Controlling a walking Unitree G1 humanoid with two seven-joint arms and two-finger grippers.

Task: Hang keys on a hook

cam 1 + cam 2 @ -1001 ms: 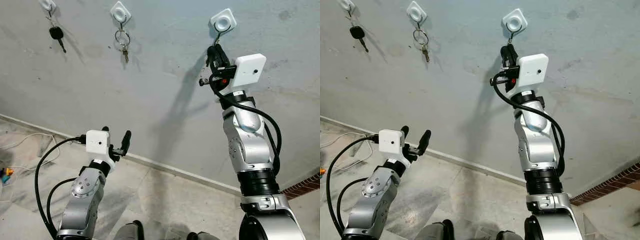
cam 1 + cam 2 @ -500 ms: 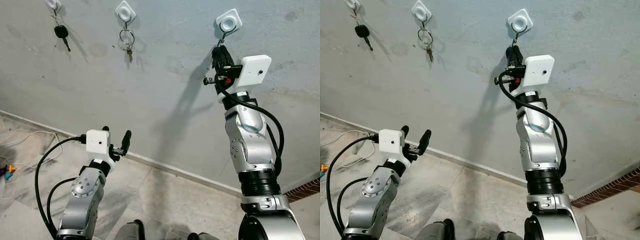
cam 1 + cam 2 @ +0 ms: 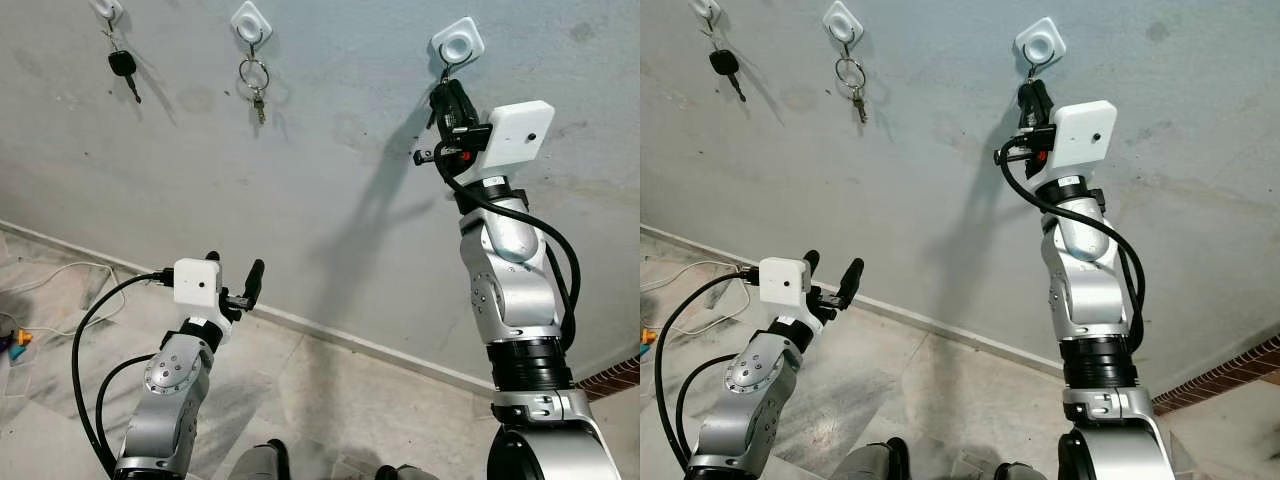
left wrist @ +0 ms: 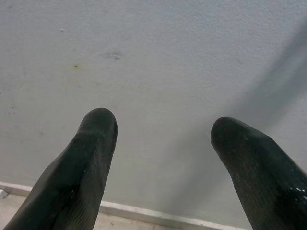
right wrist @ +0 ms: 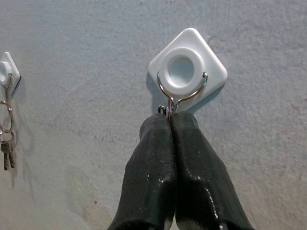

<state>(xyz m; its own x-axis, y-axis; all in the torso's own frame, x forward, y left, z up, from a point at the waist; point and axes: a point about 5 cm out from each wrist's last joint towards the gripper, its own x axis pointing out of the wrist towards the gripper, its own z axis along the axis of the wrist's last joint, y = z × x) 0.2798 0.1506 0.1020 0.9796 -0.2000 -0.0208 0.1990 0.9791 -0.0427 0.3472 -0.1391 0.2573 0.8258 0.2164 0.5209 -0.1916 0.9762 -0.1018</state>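
Head views: right gripper (image 3: 447,92) is reaching to the hook (image 3: 457,42) at upper right; left gripper (image 3: 232,283) is idling spread at lower left. Right wrist view: fingers (image 5: 153,143) are pressing together under the wire, held keys hidden. Judgement: seat the ring fully before releasing.

Three wall hooks in a row; right tool (image 3: 443,92) just below rightmost hook (image 3: 457,44).

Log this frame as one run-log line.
phase: hanging | right hand: shut, tips at hook wire | left hand: open, idle low | other hooks: keys hung
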